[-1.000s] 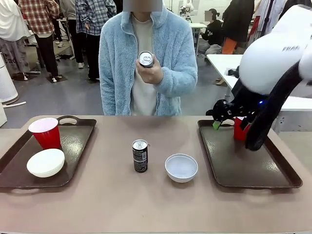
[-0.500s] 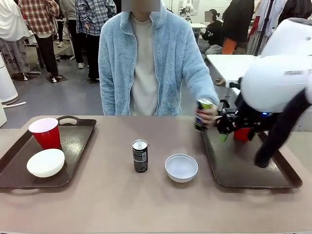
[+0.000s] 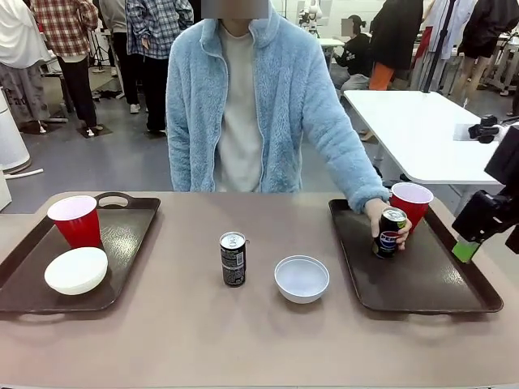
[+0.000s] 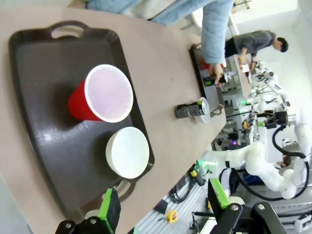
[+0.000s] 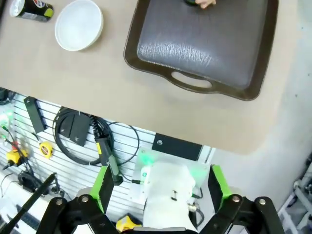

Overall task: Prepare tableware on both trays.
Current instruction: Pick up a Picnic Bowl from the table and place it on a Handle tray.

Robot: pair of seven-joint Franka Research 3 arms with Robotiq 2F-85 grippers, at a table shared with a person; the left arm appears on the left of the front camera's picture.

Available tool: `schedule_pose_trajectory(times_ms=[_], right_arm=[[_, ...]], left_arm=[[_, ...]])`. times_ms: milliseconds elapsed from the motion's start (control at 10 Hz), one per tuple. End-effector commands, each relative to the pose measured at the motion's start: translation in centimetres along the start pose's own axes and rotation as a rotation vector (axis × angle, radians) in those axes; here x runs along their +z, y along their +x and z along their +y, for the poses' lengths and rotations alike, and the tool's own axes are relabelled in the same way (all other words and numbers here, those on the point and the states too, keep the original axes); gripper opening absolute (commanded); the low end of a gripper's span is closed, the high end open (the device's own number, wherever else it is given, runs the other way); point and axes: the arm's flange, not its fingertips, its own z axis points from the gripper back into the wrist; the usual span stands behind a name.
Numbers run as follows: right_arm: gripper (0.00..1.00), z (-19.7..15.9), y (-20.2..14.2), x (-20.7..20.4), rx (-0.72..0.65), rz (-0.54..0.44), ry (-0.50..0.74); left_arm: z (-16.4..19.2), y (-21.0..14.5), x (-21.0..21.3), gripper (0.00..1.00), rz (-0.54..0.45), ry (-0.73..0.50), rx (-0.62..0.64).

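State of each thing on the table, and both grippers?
Left cup: upright, on left tray.
Left bowl: upright, same tray.
Middle can: upright, on table.
Middle bowl: upright, on table.
Right cup: upright, on right tray.
Right can: in hand, at right tray.
Left gripper: open.
Right gripper: open.

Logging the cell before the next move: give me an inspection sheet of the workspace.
surface: beige table, nothing spilled.
job's things: left tray holds left cup and left bowl; right tray holds right cup, and the person's hand holds a can there; middle can and middle bowl stand on the table.
clutter: nothing seen.
grippers: left gripper open, empty; right gripper open, empty.
cables: black coil on panel below table edge.
surroundings: bystanders behind; white table.
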Motion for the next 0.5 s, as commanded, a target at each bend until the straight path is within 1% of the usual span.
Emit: schedule_pose_trajectory(times_ms=[0, 100, 400], right_arm=[[1.0, -1.2, -0.4, -3.9, 0.013, -0.002, 0.052], [1.0, 0.0, 0.0, 0.0, 0.0, 0.0, 0.0], [1.0, 0.0, 0.0, 0.0, 0.0, 0.0, 0.0]], left_arm=[[-0.3, -0.3, -0.1, 0.95, -0.013, 0.005, 0.008], [-0.3, -0.3, -0.1, 0.95, -0.013, 0.005, 0.008], [-0.3, -0.3, -0.1, 0.95, -0.013, 0.005, 0.008]])
